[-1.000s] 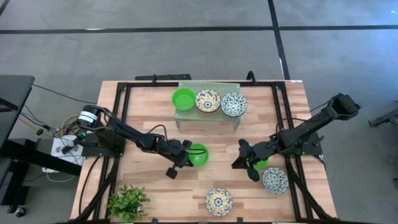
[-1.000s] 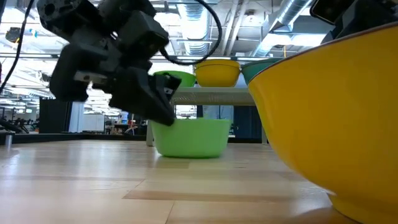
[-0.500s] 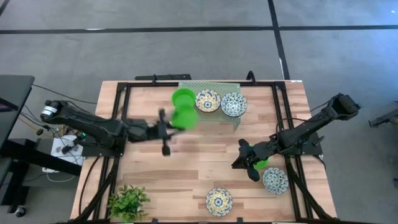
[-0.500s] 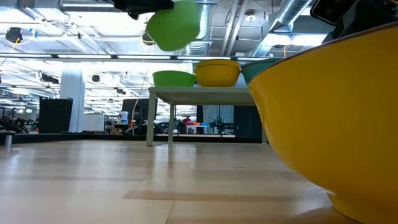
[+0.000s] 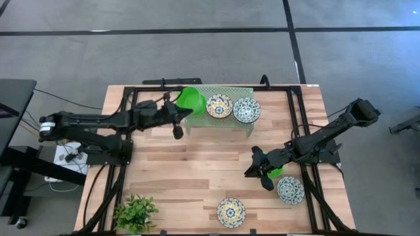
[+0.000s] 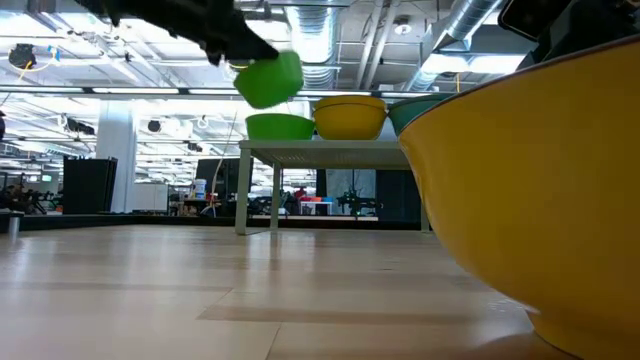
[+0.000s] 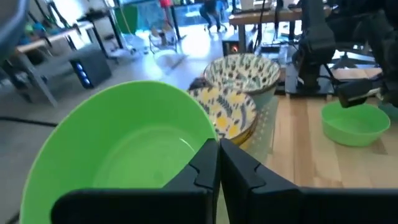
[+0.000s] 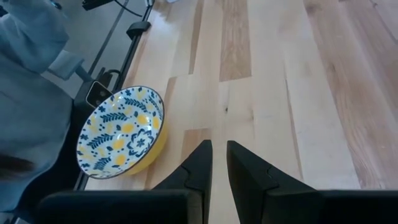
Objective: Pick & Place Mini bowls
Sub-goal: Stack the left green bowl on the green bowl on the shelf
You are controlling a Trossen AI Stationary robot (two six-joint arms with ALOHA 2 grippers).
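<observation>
1. The plant (image 5: 135, 214) stands at the near left corner of the tabletop (image 5: 197, 164)
2. The left end effector (image 5: 176, 113) reaches from the left side toward the pale green rack (image 5: 219, 120) at the far middle, its fingers pinching the rim of a tilted green bowl (image 5: 193, 100); in the low view that bowl (image 6: 268, 80) hangs in the air above the rack's left end, just over another green bowl (image 6: 279, 126) that sits on the rack
3. On the rack, a yellow-blue floral bowl (image 5: 219, 106) sits just beside a blue floral bowl (image 5: 247, 110)
4. At the near edge, middle, a second yellow-blue floral bowl (image 5: 230, 212) rests on the wood
5. The right end effector (image 5: 260, 172) hovers low over the right half of the tabletop with its fingers pressed nearly together and nothing between them; a third green bowl (image 5: 275, 173) lies just behind it, partly hidden
6. A second blue floral bowl (image 5: 290, 190) sits near the right edge
</observation>
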